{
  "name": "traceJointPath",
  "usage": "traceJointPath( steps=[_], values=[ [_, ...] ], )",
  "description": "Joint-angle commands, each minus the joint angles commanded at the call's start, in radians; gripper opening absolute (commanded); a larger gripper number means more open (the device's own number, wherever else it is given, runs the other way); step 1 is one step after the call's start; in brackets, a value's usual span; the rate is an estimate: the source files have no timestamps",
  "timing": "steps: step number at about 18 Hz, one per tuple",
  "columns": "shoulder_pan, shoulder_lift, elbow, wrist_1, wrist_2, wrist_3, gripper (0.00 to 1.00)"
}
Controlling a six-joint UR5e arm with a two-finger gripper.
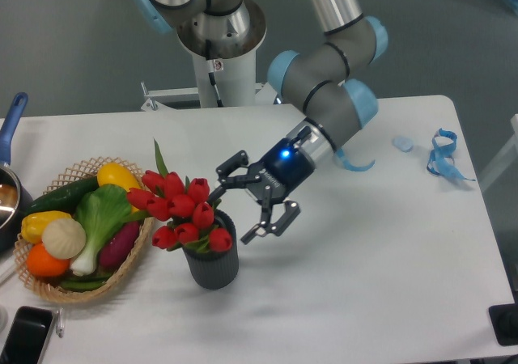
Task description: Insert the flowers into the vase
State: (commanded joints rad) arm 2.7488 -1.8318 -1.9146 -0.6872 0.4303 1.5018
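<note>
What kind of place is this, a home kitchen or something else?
Probably a robotics lab or test bench, not a home. An industrial arm with its gripper open stands at a bare white table, and the props look staged: red tulips in a dark vase and a wicker basket of toy-like vegetables.

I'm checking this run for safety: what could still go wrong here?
The flowers sit in the vase leaning left toward the wicker basket; top-heavy, they might tip it. The gripper, jaws open, hangs close beside the blooms, so a careless retreat could snag them.
</note>
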Motion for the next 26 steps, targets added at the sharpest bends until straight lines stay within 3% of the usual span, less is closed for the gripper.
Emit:
traceJointPath(
  steps=[3, 6, 8, 10, 12, 16, 18, 22, 26],
  values=[
    [0.014, 0.022, 0.139, -0.008, 0.349, -0.043, 1.0],
    [0.012, 0.02, 0.216, -0.008, 0.481, -0.167, 1.0],
    [0.012, 0.028, 0.262, -0.012, 0.613, -0.181, 1.0],
    [0.015, 0.052, 0.295, -0.067, 0.779, -0.181, 1.0],
    [0.028, 0.066, 0.348, -0.156, 0.809, -0.181, 1.0],
    [0.089, 0.12, 0.449, -0.456, 0.815, -0.126, 1.0],
    [0.136, 0.144, 0.471, -0.544, 0.834, -0.022, 1.0],
    [0.213, 0.187, 0.47, -0.627, 0.828, 0.156, 1.0],
    [0.236, 0.195, 0.463, -0.634, 0.815, 0.21, 1.0]
  ],
)
